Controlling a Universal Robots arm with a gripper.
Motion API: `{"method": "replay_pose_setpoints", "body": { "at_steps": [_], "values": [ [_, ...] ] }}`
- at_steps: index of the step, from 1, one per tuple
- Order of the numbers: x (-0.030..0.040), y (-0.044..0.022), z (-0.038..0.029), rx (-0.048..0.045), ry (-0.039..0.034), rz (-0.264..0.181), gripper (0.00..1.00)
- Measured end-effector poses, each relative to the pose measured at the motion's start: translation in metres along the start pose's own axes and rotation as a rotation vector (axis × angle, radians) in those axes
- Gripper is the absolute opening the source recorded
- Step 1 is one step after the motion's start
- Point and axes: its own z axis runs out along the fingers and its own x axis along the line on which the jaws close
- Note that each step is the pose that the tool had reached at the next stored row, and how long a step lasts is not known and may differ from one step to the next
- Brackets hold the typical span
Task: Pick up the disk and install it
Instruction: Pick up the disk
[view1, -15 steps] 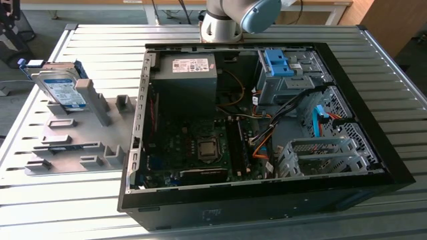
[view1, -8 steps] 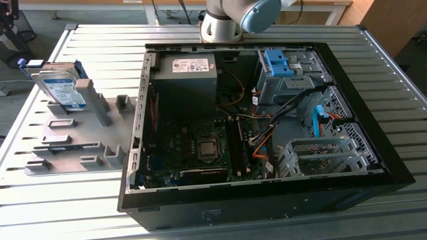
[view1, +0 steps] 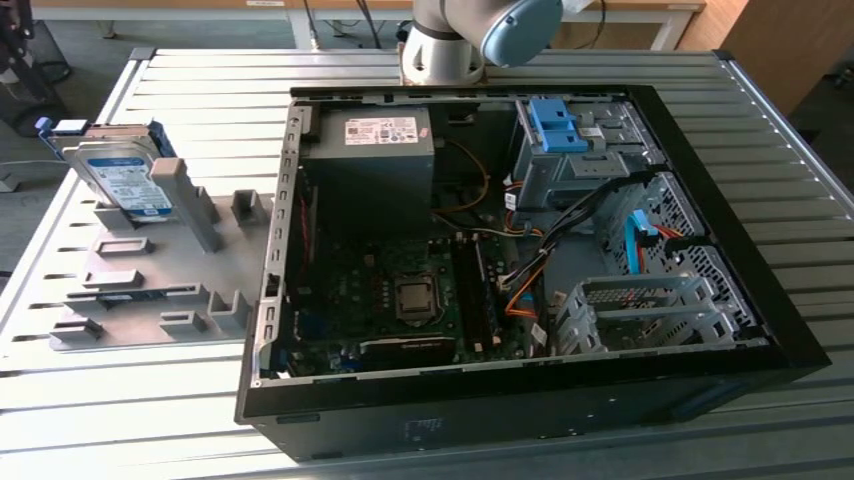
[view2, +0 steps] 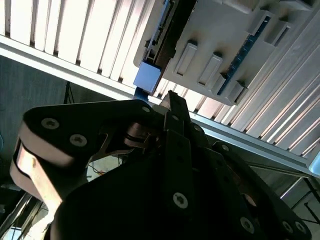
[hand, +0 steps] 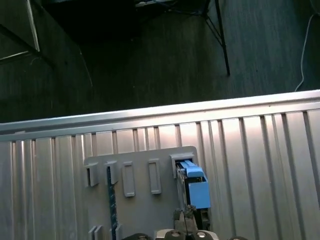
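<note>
The disk (view1: 120, 178) stands on edge in a slot of the grey fixture (view1: 160, 285), at the exterior view's left, outside the open case (view1: 534, 400). Nothing of the install is done yet. In the first wrist view the gripper (hand: 186, 220) hangs directly over the disk's blue-railed top edge (hand: 193, 186), near it. Contact cannot be made out, but the gripper is clenched, with nothing in it.

The likeliest trouble is a skewed approach. The disk sits close against a grey post (view1: 171, 185), so a gripper off line could strike the post or the rail and wedge the disk in its slot. A grip on the plastic rail instead of the metal body would probably be weak, and the smooth faces could slip. A knock from the side might tip the disk out of the fixture.

The fixture lies near the tabletop (view1: 214, 80) edge, with the floor (hand: 150, 55) below, so a dropped disk could go over. On the exterior view's right the case wall stands just beside the fixture, leaving little sideways room there. There is open room above the fixture. Inside the case, loose cables (view1: 534, 250) cross near the blue bracket (view1: 554, 125) and could snag a carried disk.
</note>
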Motion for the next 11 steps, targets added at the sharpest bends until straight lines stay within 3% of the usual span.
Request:
{"method": "replay_pose_setpoints", "body": {
  "at_steps": [5,11],
  "values": [
    [0.0000,0.0000,0.0005,-0.0011,0.0027,-0.077,0.11],
    [0.0000,0.0000,0.0005,-0.0011,0.0029,-0.080,0.11]
  ]
}}
